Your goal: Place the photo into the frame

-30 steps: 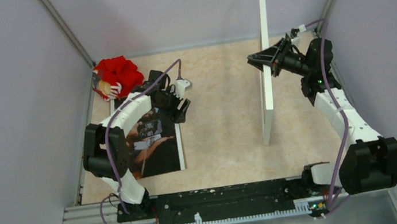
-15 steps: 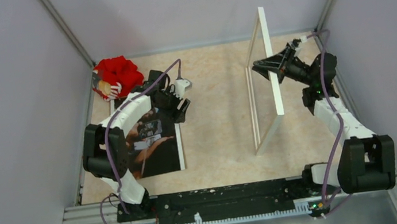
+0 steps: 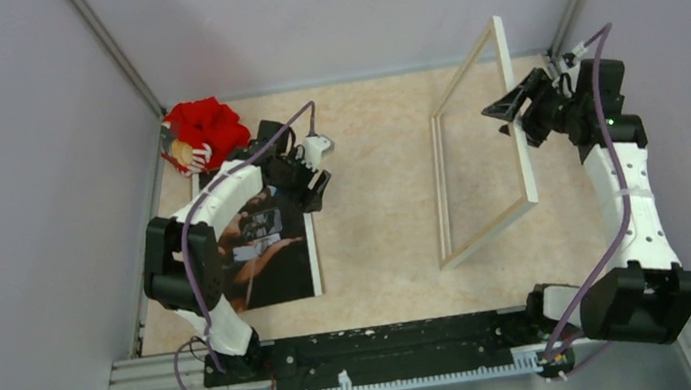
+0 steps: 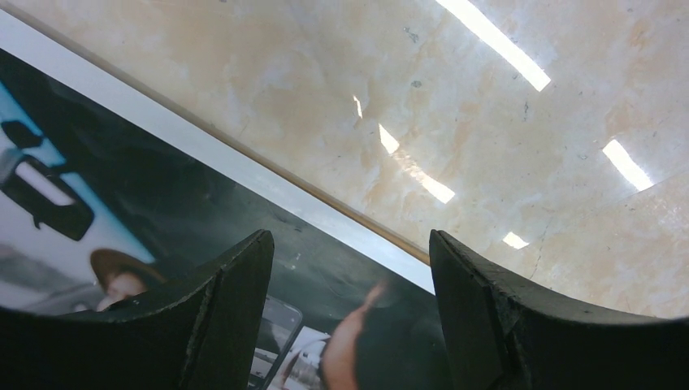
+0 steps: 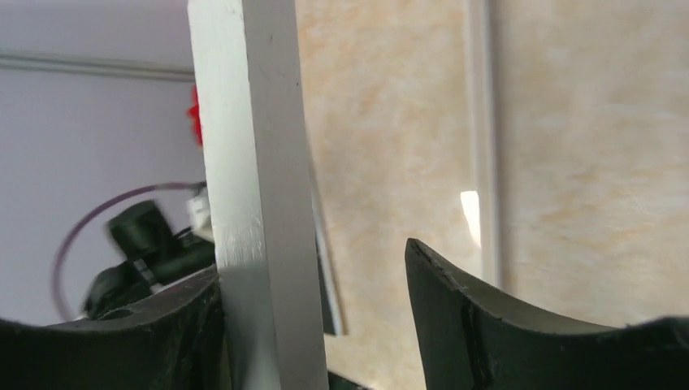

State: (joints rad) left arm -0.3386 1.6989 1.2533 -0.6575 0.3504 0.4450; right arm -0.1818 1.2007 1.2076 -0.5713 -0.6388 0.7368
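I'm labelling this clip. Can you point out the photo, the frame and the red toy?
the photo (image 3: 279, 259): top external view, its dark printed face.
the frame (image 3: 440, 183): top external view, its rail nearest the photo.
the red toy (image 3: 206, 123): top external view, its red body.

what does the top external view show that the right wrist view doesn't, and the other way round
Only top external: the whole frame as an outline, standing tilted over the table, and the photo lying flat at the left, picture side up.
Only right wrist: close up, a white rail lies against one finger of the right pincer, with a clear gap to the other finger, so the jaws stand open.
Both: the frame, the right pincer and the marbled table.
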